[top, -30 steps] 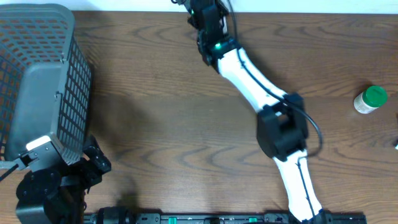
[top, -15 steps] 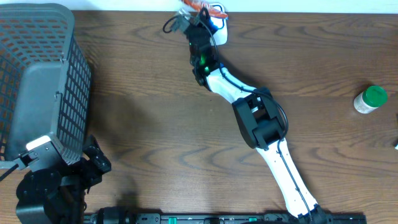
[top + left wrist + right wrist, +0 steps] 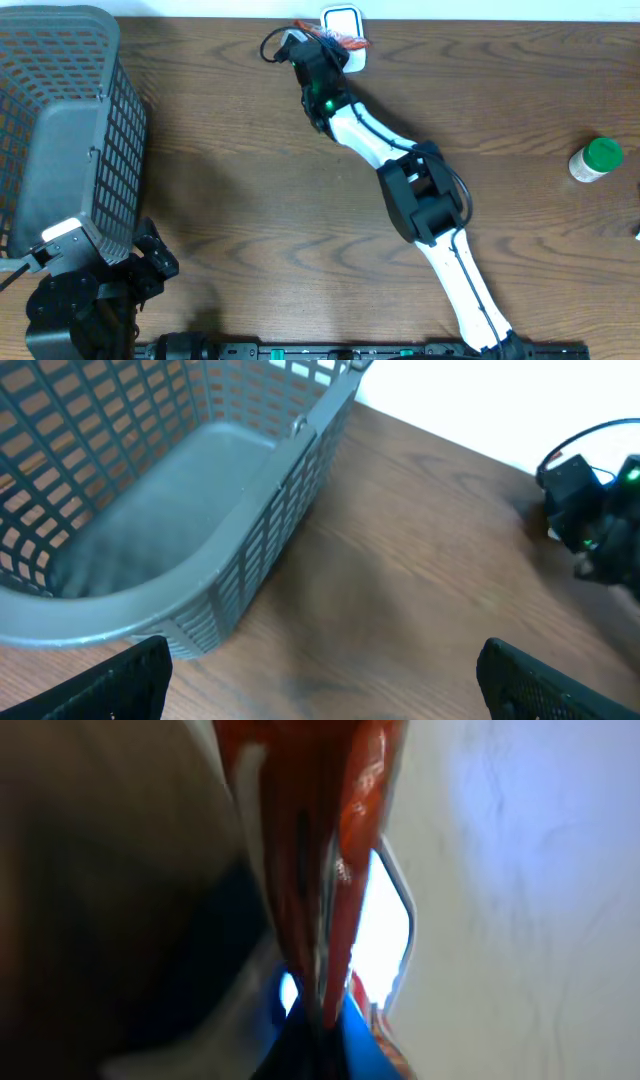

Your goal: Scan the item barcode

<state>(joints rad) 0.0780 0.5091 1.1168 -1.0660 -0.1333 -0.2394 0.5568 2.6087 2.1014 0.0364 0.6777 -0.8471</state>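
Overhead, I see one basket (image 3: pixel 125 150) at left, one green-capped bottle (image 3: pixel 597 160) at right, and my right gripper (image 3: pixel 330 50) at the table's far edge, clenched on one orange packet (image 3: pixel 352 41) just beside one white scanner (image 3: pixel 342 20).

Left wrist: my left gripper (image 3: pixel 320 670) is spread wide (holding nothing) near the basket.

Right wrist: the blurred packet is pinched edge-on before the scanner's lit window.

Right arm (image 3: pixel 365 125) stretched far, right gripper (image 3: pixel 338 42) seemingly clamped; left gripper (image 3: pixel 320 685) spread wide
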